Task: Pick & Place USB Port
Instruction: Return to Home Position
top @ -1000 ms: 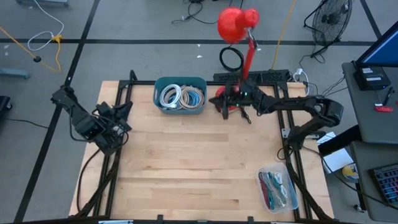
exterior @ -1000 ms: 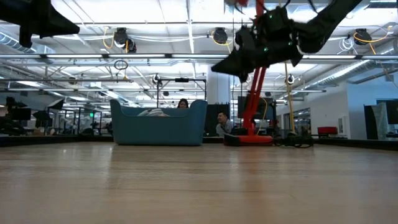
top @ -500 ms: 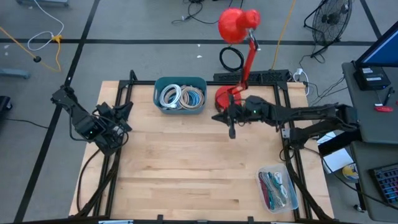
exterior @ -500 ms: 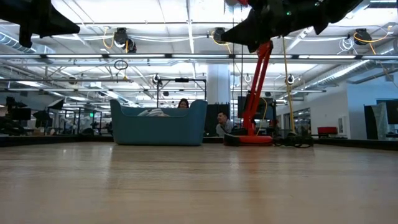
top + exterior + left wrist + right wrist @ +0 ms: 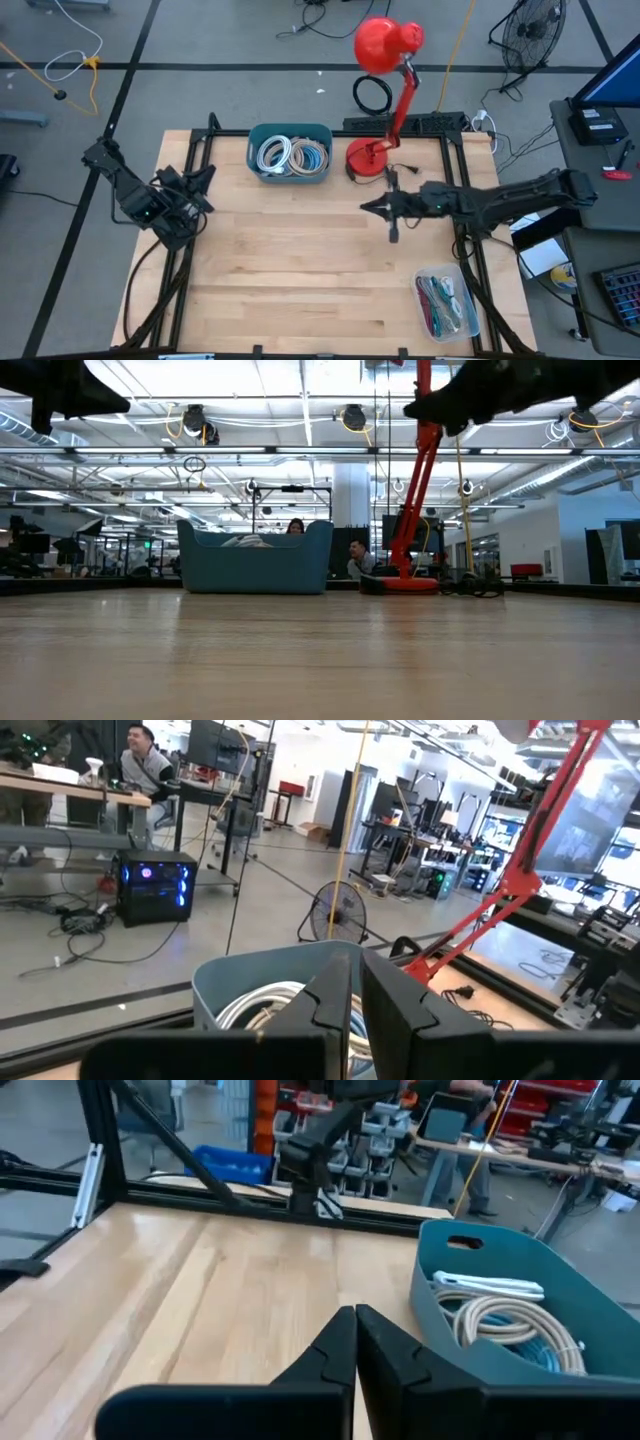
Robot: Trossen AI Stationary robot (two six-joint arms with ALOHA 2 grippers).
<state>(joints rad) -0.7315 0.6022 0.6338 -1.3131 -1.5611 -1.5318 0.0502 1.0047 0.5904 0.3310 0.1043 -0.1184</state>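
Overhead, we see the right gripper (image 5: 370, 207) hanging above the back right part of the wooden surface (image 5: 300, 265), in front of the red lamp (image 5: 386, 95), with its arm stretched out level from the right edge. Its fingers (image 5: 335, 1342) are pressed together and grasp nothing. The left gripper (image 5: 203, 183) waits folded at the left edge of the surface, and its fingers (image 5: 330, 995) are likewise clenched, empty, with only a thin slit between them. We find the coiled cables (image 5: 288, 156), white and pale blue, lying inside the blue bin (image 5: 290, 128) at the back edge. The other cables (image 5: 445, 305), a mixed-colour bundle, lie in the transparent bin (image 5: 440, 271) at the front right corner, well apart from both grippers.
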